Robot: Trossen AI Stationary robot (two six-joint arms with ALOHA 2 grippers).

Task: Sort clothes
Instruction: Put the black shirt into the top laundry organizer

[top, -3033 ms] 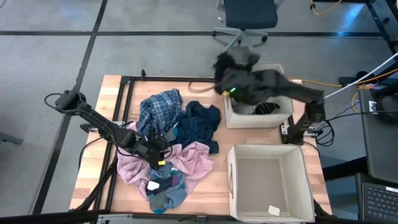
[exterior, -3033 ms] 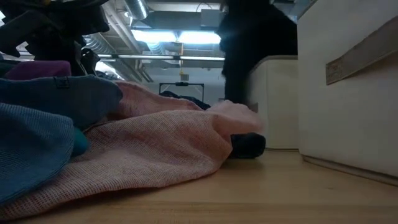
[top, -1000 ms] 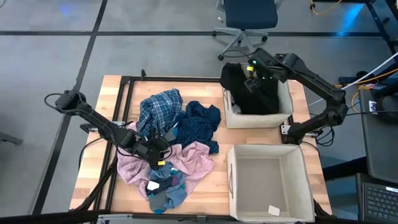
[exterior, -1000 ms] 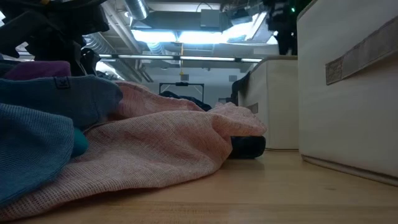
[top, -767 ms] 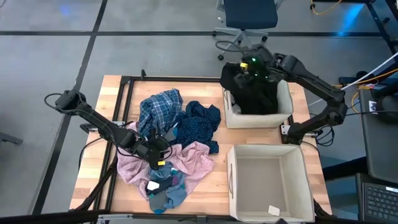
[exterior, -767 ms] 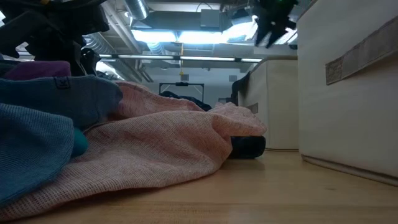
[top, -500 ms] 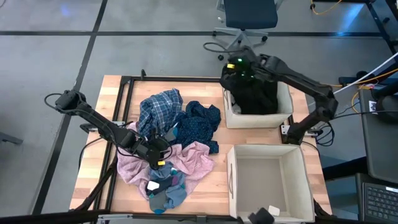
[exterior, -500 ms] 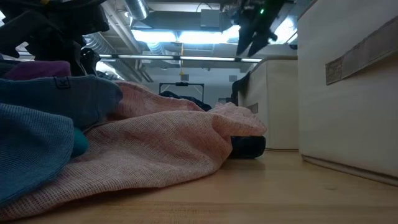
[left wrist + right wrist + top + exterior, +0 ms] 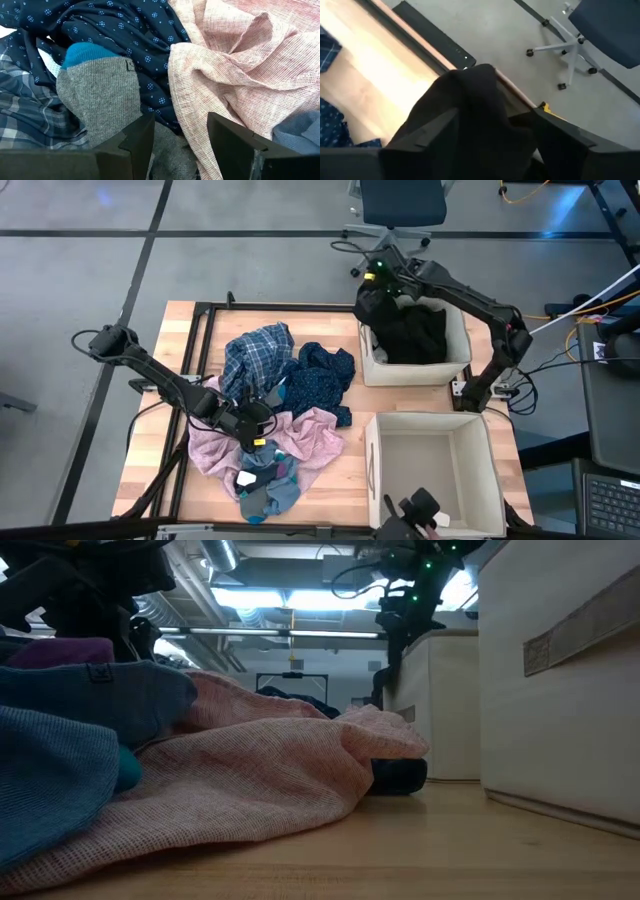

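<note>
A black garment (image 9: 410,335) fills the far beige bin (image 9: 457,366), and a hump of it (image 9: 470,100) drapes over the bin's far left corner. My right gripper (image 9: 372,280) stands open above that corner, one finger on each side of the hump. On the table's left half lie a blue plaid piece (image 9: 255,355), a navy dotted piece (image 9: 322,378), a pale pink piece (image 9: 308,435) and grey-teal socks (image 9: 265,488). My left gripper (image 9: 250,420) waits open over this pile, above a grey sock (image 9: 100,95). My right gripper comes from above, slanting down, at the black garment's hump (image 9: 480,115) on the bin's far left corner. The cloth fills the gap between the two fingers. I cannot tell whether they touch it. The garment rests on the bin's rim and inside the bin.
A second beige bin (image 9: 478,440) stands at the near right with a white scrap inside; a dark object (image 9: 420,508) shows at its near edge. An office chair (image 9: 400,205) stands on the floor beyond the table. Bare wood lies along the table's left and far edges.
My right gripper has come down over the far bin's far left corner, turning as it went. The black garment has gone from my right gripper's hold down into the bin. A dark object has come into view at the near bin's near edge.
</note>
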